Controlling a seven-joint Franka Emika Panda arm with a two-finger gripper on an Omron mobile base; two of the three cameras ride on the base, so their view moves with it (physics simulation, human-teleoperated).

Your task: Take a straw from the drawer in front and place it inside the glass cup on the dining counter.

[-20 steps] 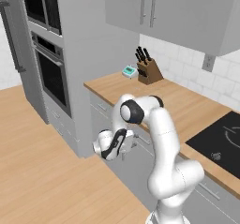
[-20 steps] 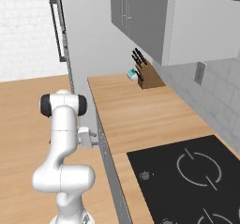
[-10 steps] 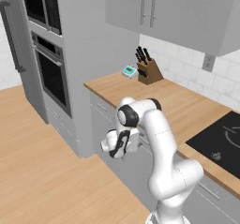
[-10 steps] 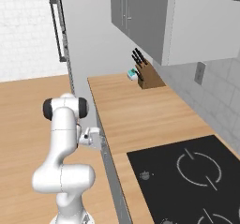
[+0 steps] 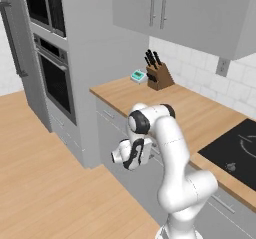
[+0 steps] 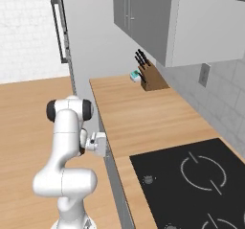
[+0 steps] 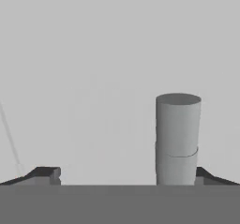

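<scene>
Drawer [image 7: 93, 78] front bears no readable writing; gripper [image 7: 122, 174] open at its handle [image 7: 177, 138].

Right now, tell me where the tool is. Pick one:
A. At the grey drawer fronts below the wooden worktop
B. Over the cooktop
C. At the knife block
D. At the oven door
A: the open tool sits at the drawer fronts under the worktop.
</scene>
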